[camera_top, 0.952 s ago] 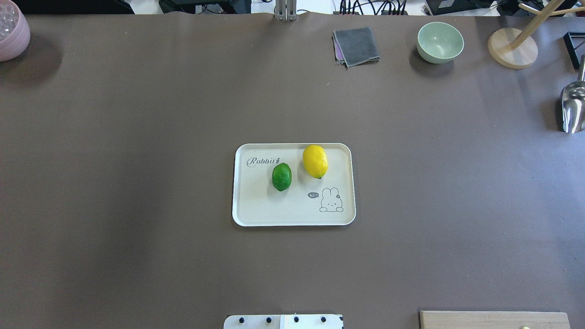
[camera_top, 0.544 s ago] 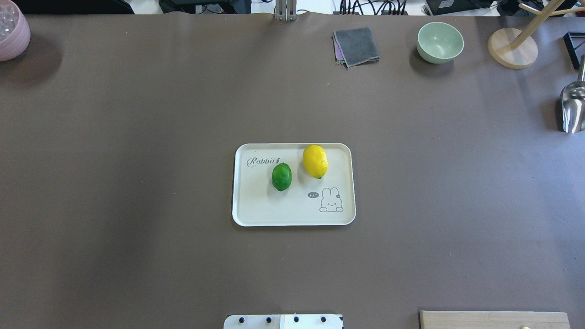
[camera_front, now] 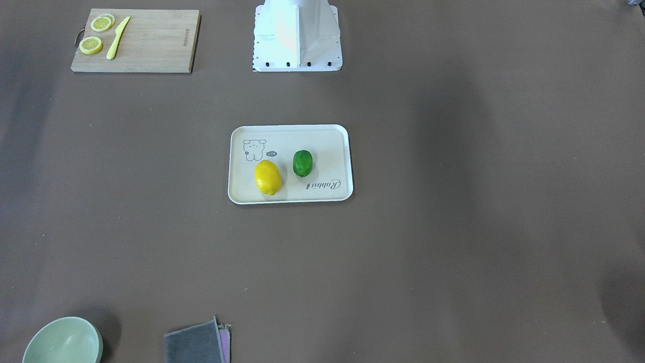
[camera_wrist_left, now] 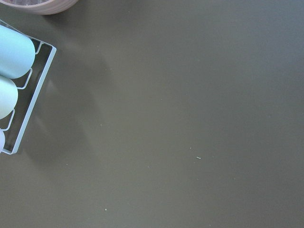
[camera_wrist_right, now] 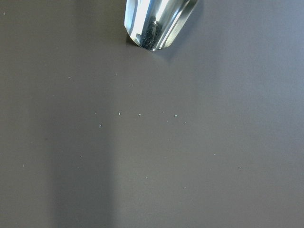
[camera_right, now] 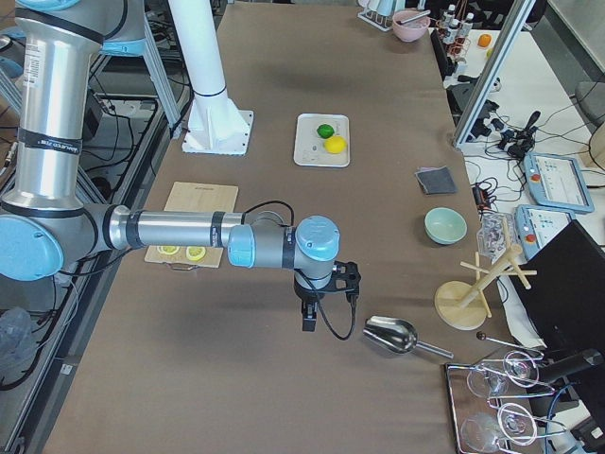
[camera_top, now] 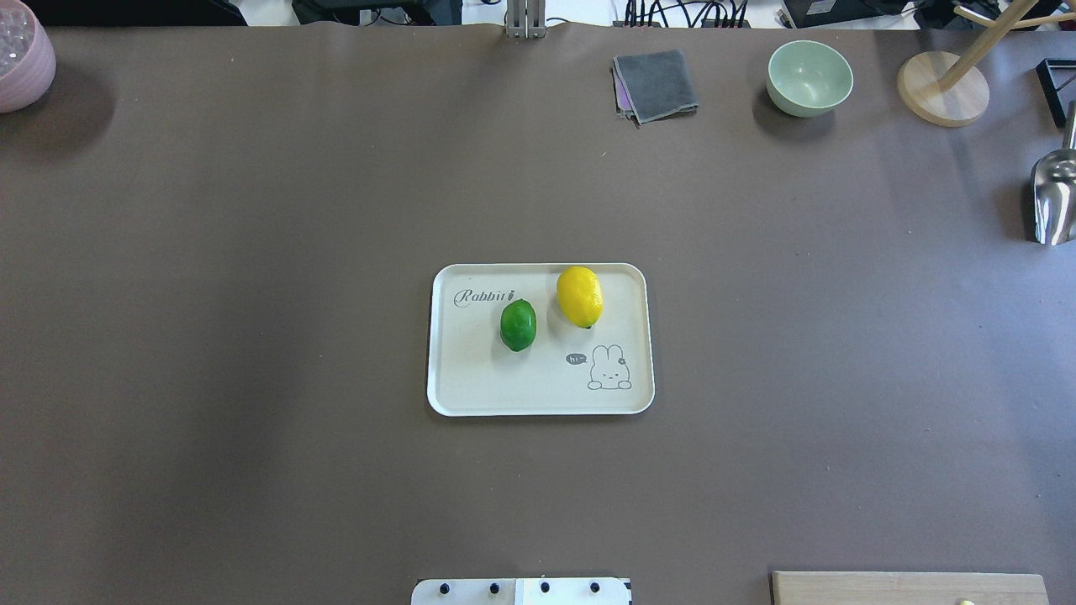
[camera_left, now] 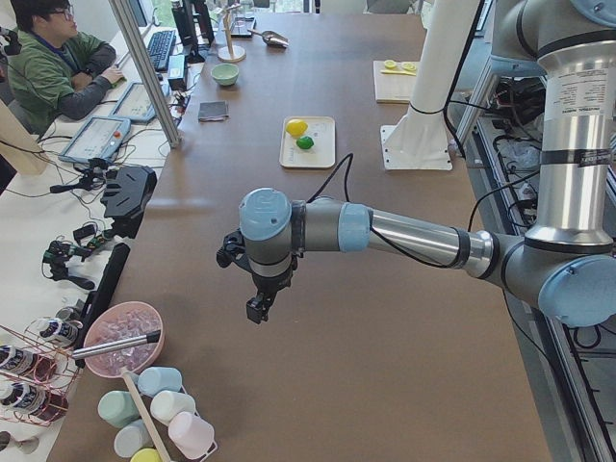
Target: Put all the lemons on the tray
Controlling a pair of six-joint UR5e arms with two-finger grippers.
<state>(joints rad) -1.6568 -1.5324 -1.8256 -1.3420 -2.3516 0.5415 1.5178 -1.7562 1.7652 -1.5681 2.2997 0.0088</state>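
Note:
The yellow lemon (camera_top: 580, 297) and the smaller green lemon (camera_top: 519, 325) lie side by side on the cream tray (camera_top: 471, 386) with the rabbit drawing, at the table's middle. They also show in the front view, the yellow lemon (camera_front: 267, 177), the green lemon (camera_front: 303, 163) and the tray (camera_front: 322, 138). My left gripper (camera_left: 258, 306) hangs over bare table far from the tray, seen only in the left side view. My right gripper (camera_right: 308, 317) hangs near a metal scoop, seen only in the right side view. I cannot tell whether either is open or shut.
A wooden cutting board (camera_front: 151, 43) with lemon slices (camera_front: 91, 45) and a yellow knife lies near the robot's base. A green bowl (camera_top: 809, 77), a grey cloth (camera_top: 656, 85), a wooden stand (camera_top: 941, 88) and a metal scoop (camera_top: 1053, 197) sit at the far right. A pink bowl (camera_top: 21, 59) sits far left.

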